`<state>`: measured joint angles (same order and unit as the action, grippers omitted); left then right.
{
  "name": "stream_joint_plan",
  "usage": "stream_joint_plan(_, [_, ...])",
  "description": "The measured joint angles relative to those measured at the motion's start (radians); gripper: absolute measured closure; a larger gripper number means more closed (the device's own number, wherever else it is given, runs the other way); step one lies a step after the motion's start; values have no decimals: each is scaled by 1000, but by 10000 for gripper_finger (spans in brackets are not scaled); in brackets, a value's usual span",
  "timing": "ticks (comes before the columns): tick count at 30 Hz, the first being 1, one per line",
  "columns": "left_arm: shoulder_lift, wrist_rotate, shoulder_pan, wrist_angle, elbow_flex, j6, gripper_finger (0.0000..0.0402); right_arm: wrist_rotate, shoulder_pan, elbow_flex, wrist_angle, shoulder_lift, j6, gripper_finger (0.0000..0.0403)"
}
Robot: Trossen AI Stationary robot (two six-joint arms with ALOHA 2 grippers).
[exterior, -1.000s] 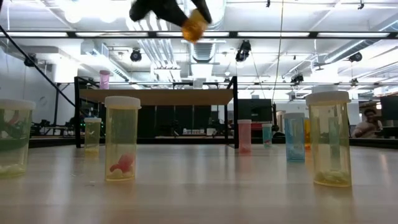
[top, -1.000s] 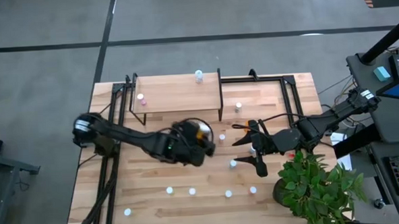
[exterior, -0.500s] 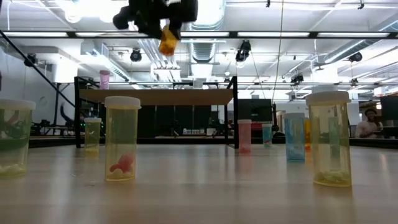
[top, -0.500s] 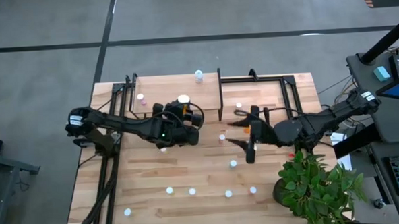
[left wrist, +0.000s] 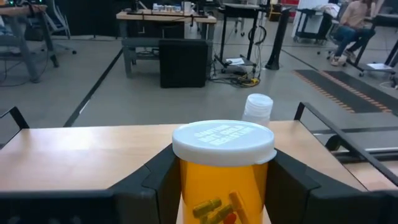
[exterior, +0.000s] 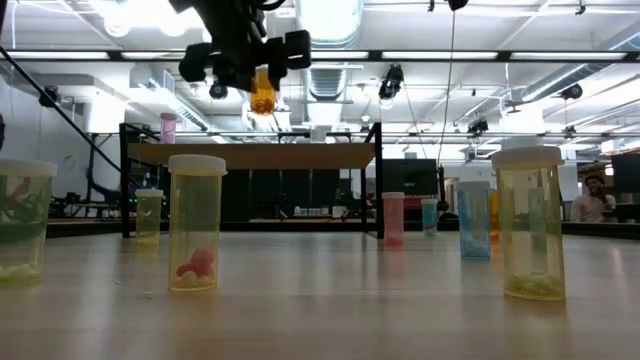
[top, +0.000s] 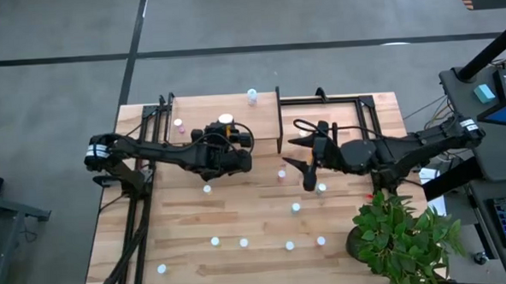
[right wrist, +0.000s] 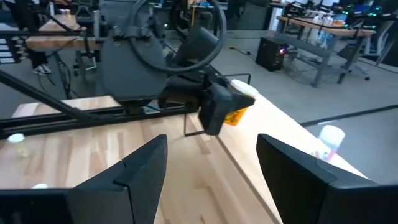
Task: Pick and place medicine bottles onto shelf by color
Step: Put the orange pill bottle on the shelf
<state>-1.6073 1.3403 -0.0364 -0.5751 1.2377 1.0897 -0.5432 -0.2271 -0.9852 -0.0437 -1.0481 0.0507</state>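
the left pincer (top: 230, 141) grips the orange white-capped medicine bottle (left wrist: 222, 180) above the light-wood shelf (top: 209, 118) (near its front edge); the right pincer (top: 308, 162) hangs wide over mid-worktop (top: 239, 215).

- the left gripper (top: 228, 134) is carrying the orange bottle (top: 226, 122) away from the middle of the table and over the shelf (top: 201, 119), now hanging just above the board.
- the right gripper (top: 302, 161) is swinging from beside the plant toward the shelf's right end, its fingers spread.
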Motion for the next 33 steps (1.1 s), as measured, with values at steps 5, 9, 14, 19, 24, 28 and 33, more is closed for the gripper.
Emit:
stream_joint_plan(5, [-7, -1, 4, 1, -6, 1, 244, 0, 19, 0, 0, 0, 0, 165])
stream_joint_plan(9, [-8, -1, 5, 5, -6, 2, 244, 0, 29, 0, 0, 0, -2, 165])
stream_joint_plan(14, [-8, -3, 12, 19, -7, 0, 244, 0, 39, 0, 0, 0, -8, 165])
stream_joint_plan(19, [-34, -2, 15, 18, -12, -50, 244, 0, 41, 0, 7, 0, -10, 165])
stream_joint_plan(24, [-72, 7, 15, 22, -13, -59, 244, 0, 41, 0, 7, 0, -9, 165])
stream_joint_plan(28, [-107, 153, 17, 16, -11, -89, 244, 0, 41, 0, 7, 0, 1, 165])
stream_joint_plan(33, [-107, 230, 34, 18, -10, -98, 244, -4, 41, 0, 5, 0, 2, 165])
